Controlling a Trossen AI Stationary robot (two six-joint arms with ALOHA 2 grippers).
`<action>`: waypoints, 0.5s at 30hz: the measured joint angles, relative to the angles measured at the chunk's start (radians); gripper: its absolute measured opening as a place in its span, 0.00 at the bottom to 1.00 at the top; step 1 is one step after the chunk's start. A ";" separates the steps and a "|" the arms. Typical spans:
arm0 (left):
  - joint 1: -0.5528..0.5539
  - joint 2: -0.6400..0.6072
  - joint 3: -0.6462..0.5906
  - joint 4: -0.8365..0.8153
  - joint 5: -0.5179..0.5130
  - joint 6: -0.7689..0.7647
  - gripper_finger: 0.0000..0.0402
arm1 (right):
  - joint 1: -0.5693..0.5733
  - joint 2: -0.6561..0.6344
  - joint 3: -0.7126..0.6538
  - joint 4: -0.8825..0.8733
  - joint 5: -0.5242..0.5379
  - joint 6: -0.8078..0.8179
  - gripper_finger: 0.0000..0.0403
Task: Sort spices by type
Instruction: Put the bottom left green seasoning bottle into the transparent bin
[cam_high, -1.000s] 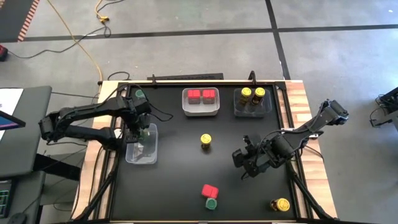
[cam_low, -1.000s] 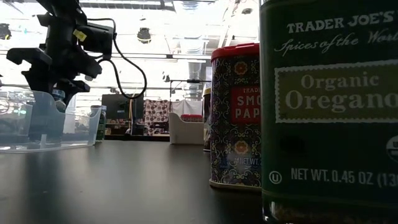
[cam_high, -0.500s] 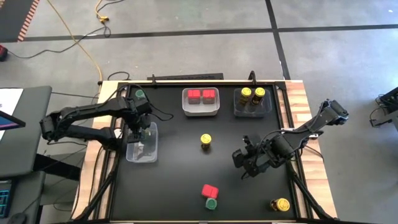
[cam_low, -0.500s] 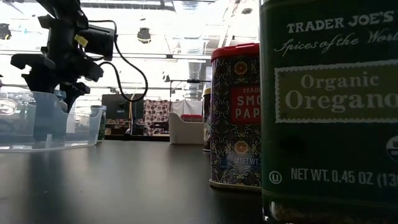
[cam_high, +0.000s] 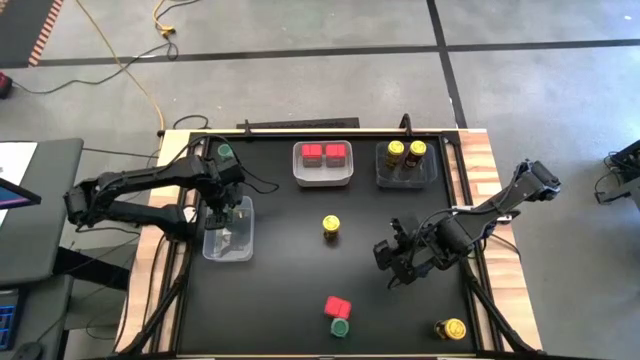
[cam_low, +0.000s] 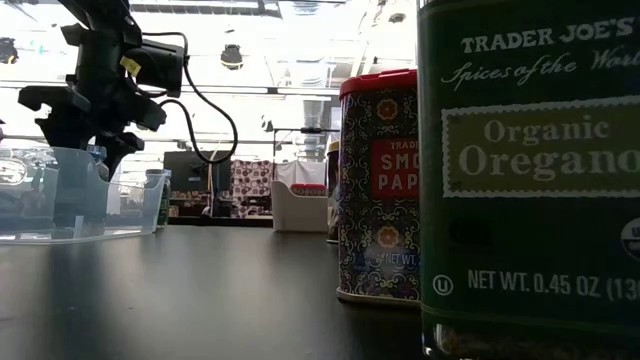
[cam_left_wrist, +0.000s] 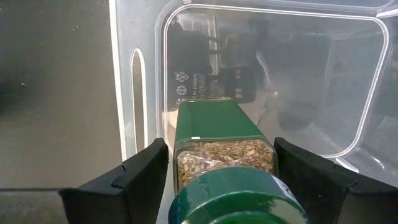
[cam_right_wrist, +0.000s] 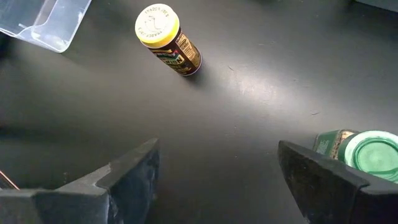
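Left clear tray (cam_high: 212, 250): one green-lidded jar (cam_left_wrist: 225, 163) is seen standing inside, left hand (cam_high: 226, 207) poised over it, fingers (cam_left_wrist: 134, 175) parted on both sides with gaps visible, jar not gripped. Middle tray (cam_high: 322, 178): two red boxes (cam_high: 323, 153) are held. Right tray (cam_high: 406, 177): two yellow-lidded jars (cam_high: 405, 152). Loose on the tabletop (cam_high: 290, 280): yellow jar (cam_high: 331, 226) at centre, red box (cam_high: 337, 307) touching green jar (cam_high: 340, 327) near the front edge, another yellow jar (cam_high: 452, 328) front right. Right hand (cam_high: 397, 262) is spread wide, empty, above bare tabletop
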 joint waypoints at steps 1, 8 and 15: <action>0.000 0.000 0.000 0.000 0.000 0.000 0.68 | 0.000 0.000 0.000 0.000 0.000 0.000 0.87; 0.000 0.000 0.001 0.000 0.000 0.000 0.68 | 0.000 0.000 0.000 0.000 0.000 0.000 0.87; 0.000 0.000 0.001 0.000 -0.006 -0.001 0.68 | 0.000 0.000 0.000 0.000 0.000 0.002 0.87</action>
